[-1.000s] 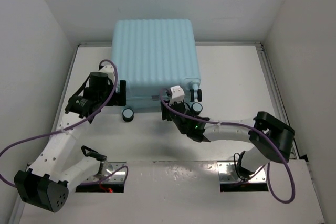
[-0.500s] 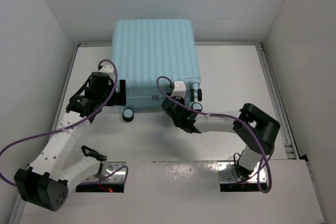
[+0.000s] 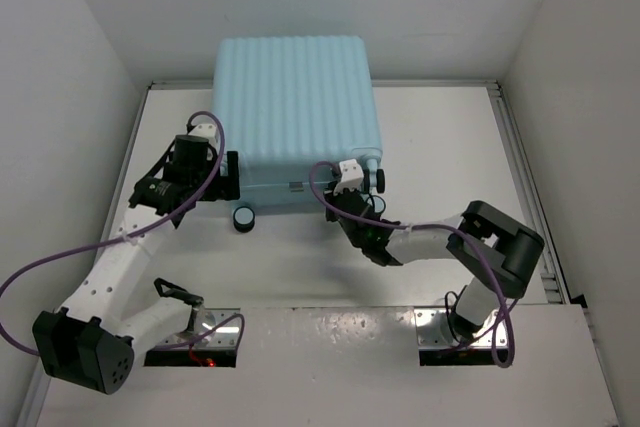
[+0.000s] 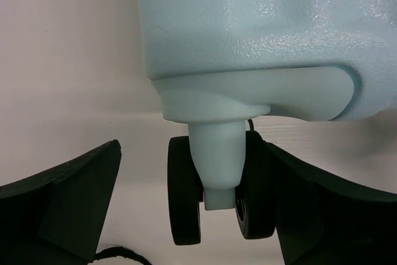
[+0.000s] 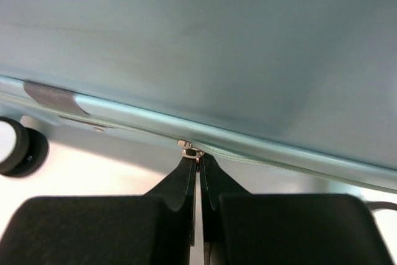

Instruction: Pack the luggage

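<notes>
Since a second ago the right gripper (image 5: 197, 167) has closed up, its wrist has slid a little to the right along the near edge of the case, and its elbow has drawn in slightly. The left arm has barely shifted.

The large pale aqua-blue hard-shell luggage (image 3: 292, 112) lies closed and flat at the far side of the white table (image 3: 450, 147), ribbed shell upward and wheeled end toward the arm bases. In the right wrist view we see the two black fingers pressed together, their tips at the seam that runs along the near side of the shell. They pinch the small silver metal zipper pull (image 5: 188, 148) there. A round black caster (image 5: 17, 147) sits at the left edge of that view, below the seam.

The left gripper (image 3: 232, 177) is at the near left corner of the luggage with its jaws spread wide and nothing held. In its wrist view a twin black caster wheel (image 4: 186, 198) on a pale aqua stem shows between the two fingers. The right finger stands just beside it; we cannot tell whether they touch. From above, two more black casters (image 3: 376, 192) show at the near right corner, close to the right wrist.
</notes>
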`<state>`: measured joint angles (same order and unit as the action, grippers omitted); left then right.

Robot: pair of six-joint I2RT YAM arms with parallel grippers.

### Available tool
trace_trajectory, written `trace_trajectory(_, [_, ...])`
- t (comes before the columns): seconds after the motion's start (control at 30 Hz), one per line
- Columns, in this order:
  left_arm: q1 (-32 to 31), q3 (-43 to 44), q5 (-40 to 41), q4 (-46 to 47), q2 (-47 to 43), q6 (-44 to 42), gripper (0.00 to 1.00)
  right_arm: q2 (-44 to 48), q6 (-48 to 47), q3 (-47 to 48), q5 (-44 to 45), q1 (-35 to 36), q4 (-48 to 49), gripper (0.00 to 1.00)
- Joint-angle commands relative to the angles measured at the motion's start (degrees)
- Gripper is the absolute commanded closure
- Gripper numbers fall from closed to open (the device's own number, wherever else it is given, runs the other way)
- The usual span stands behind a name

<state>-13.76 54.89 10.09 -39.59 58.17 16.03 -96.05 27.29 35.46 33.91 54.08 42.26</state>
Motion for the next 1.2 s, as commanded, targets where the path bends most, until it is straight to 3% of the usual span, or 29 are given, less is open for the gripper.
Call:
trace_trajectory(0.0, [0.93,-0.14,-0.68,1.45,0.27,1.19,0.0,4.9,-4.26,-3.38,0.28,-2.49,6.08,1.0])
trace_trajectory(0.53, [1.98,0.57,2.84,-0.92,3.08,1.9,0.0,10.97,-6.72,-10.85,0.02,-7.85,5.29,1.0])
trace_trajectory(0.57, [1.98,0.57,1.88,0.21,3.09,1.9,0.04,11.23,-6.72,-11.2,0.01,-7.85,5.38,1.0])
trace_trajectory(0.7, [3.38,-0.49,-5.06,2.24,5.28,1.37,0.33,12.29,-6.98,-13.75,-0.6,-10.66,5.9,1.0])
trace_trajectory(0.73, [4.0,-0.49,-7.6,3.11,6.07,1.37,0.47,12.81,-7.33,-14.36,-0.95,-11.1,6.08,1.0])
trace_trajectory(0.83, [4.0,-0.49,-11.3,4.78,8.27,3.21,0.63,13.96,-9.35,-15.69,-2.18,-14.53,7.31,1.0])
trace_trajectory(1.17, [6.11,1.97,-15.26,10.5,15.83,12.44,0.9,10.71,-10.33,-12.79,-7.01,-28.67,12.06,1.0])
